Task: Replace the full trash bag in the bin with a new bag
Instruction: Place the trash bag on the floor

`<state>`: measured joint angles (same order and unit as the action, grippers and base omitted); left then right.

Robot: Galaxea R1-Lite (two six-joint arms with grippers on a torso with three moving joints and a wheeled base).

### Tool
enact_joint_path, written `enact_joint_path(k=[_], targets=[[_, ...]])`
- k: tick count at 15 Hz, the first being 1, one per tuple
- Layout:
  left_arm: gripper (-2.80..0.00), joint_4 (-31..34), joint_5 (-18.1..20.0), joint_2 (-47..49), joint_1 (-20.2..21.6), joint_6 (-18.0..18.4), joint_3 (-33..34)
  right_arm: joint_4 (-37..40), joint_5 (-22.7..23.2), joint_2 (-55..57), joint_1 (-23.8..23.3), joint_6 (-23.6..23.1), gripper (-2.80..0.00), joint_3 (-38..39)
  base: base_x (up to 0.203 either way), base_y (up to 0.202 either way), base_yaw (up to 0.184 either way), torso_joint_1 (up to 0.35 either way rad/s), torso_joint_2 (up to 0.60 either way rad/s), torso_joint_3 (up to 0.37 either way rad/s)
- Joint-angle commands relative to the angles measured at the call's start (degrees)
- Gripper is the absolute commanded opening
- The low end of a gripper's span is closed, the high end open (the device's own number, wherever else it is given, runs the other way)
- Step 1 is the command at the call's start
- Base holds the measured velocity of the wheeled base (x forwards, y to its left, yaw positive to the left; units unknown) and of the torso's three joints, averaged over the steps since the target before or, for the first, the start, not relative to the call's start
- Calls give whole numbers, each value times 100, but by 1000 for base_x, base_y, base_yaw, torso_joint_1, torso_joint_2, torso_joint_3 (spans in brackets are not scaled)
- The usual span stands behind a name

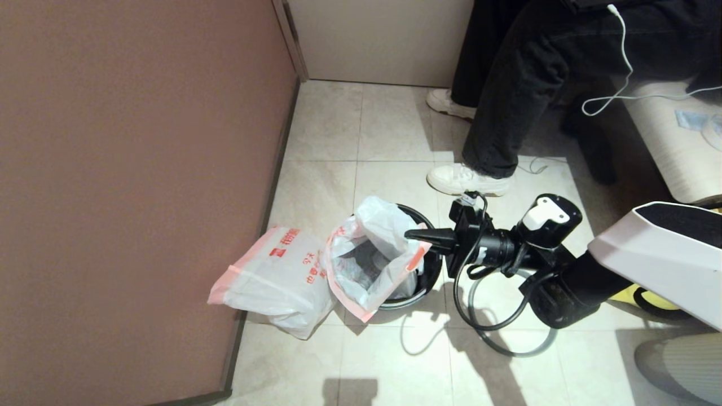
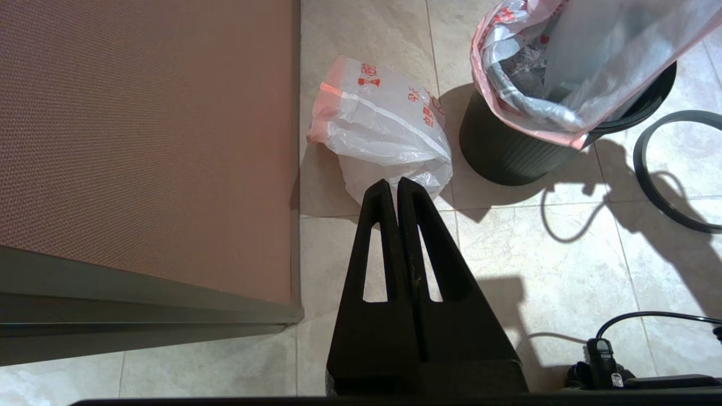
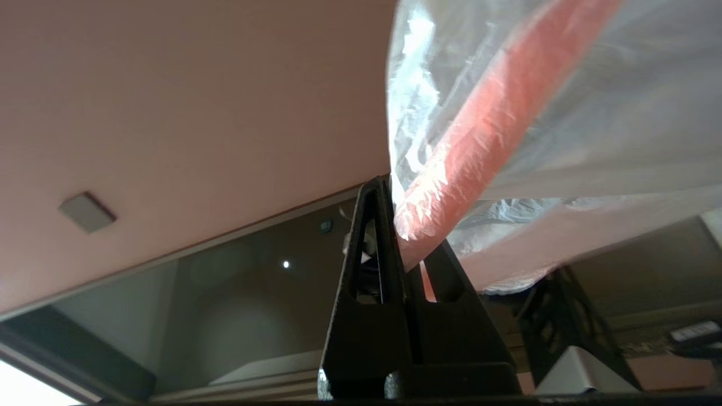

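Observation:
The black bin (image 1: 433, 265) (image 2: 507, 158) stands on the tiled floor with the full trash bag (image 1: 366, 265) (image 2: 541, 73) in it, mouth gaping, pink rim band loose over the edge. My right gripper (image 1: 410, 234) (image 3: 393, 194) reaches in from the right and is shut on that pink rim band (image 3: 451, 152). The new bag (image 1: 276, 279) (image 2: 383, 124), with its red logo and characters, lies on the floor just left of the bin. My left gripper (image 2: 393, 183) hangs shut and empty above the floor, near the new bag; it is out of the head view.
The grey hoop (image 1: 519, 354) (image 2: 643, 186) lies on the floor right of the bin, under my right arm. A person's legs and white shoes (image 1: 468, 180) stand just behind the bin. A brown panel (image 1: 130, 186) walls off the left side.

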<state>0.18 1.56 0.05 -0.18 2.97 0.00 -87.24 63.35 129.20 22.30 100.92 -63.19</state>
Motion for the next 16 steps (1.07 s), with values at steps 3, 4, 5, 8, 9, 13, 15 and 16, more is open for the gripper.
enact_joint_path(k=[3, 4, 5, 8, 9, 13, 15, 16], targets=[[-280, -1, 2, 4, 1, 2, 0, -272, 31, -716, 44, 528, -280, -404, 0, 0, 0, 0, 0, 0], [-280, -1, 2, 4, 1, 2, 0, -272, 32, -912, 88, 613, -280, -473, 0, 0, 0, 0, 0, 0], [-280, -1, 2, 4, 1, 2, 0, -272, 37, -1104, 127, 711, -280, -535, 0, 0, 0, 0, 0, 0], [-280, -1, 2, 4, 1, 2, 0, -48, 32, -1555, 356, 887, -280, -966, 0, 0, 0, 0, 0, 0], [-280, -1, 2, 4, 1, 2, 0, 120, 35, -1650, 425, 892, -280, -1156, 0, 0, 0, 0, 0, 0], [-280, -1, 2, 4, 1, 2, 0, 386, 341, -2050, 499, 890, -280, -1843, 0, 0, 0, 0, 0, 0], [-280, -1, 2, 4, -4, 2, 0, 652, 439, -2362, 363, 894, -280, -2328, 0, 0, 0, 0, 0, 0], [-280, -1, 2, 4, 1, 2, 0, 932, 452, -2511, 254, 889, -280, -2544, 0, 0, 0, 0, 0, 0]])
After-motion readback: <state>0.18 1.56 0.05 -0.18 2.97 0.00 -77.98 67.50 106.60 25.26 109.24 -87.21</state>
